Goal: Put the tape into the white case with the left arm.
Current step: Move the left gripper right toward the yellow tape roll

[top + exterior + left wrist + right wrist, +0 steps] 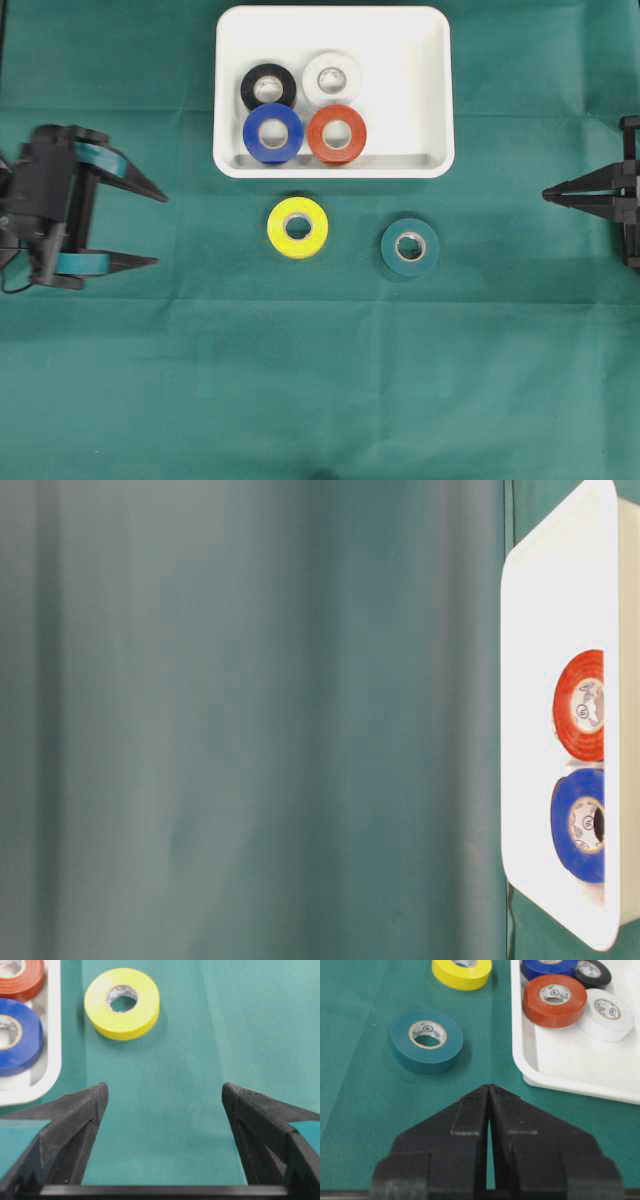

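Observation:
Two tape rolls lie on the green cloth in front of the white case (400, 60): a yellow tape (298, 227) and a teal tape (410, 247). Inside the case lie several rolls: black (268, 87), white (332, 75), blue (273, 133) and red (337, 134). My left gripper (161, 230), with teal bands, stands open at the left edge and holds nothing. In the left wrist view the yellow tape (122, 1004) lies ahead of the open fingers (164, 1091), slightly to the left. My right gripper (547, 195) is shut at the far right, empty.
In the left wrist view, the case's rim (52, 1035) runs along the left side. The right wrist view shows the teal tape (426, 1040) ahead on the left, the case (560, 1070) on the right. The table-level view shows only cloth and the case (530, 680) with the red and blue rolls in it.

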Action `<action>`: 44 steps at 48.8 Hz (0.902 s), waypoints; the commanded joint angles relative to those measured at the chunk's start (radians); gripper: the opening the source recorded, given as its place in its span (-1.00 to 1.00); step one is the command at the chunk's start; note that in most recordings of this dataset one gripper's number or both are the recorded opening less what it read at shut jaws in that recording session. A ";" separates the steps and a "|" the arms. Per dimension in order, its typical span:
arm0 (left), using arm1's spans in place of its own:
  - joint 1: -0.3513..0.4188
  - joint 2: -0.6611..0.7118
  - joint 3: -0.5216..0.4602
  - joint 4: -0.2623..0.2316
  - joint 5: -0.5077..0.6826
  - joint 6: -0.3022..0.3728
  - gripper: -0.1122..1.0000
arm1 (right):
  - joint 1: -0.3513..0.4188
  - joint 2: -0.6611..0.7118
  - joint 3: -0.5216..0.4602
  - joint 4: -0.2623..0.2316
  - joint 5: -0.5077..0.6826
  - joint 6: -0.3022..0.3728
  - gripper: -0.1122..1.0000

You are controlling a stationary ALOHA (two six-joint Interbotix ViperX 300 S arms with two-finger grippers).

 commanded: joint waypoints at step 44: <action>0.008 0.548 -0.430 0.002 0.009 0.003 0.92 | -0.002 0.006 -0.011 -0.002 -0.011 0.003 -0.97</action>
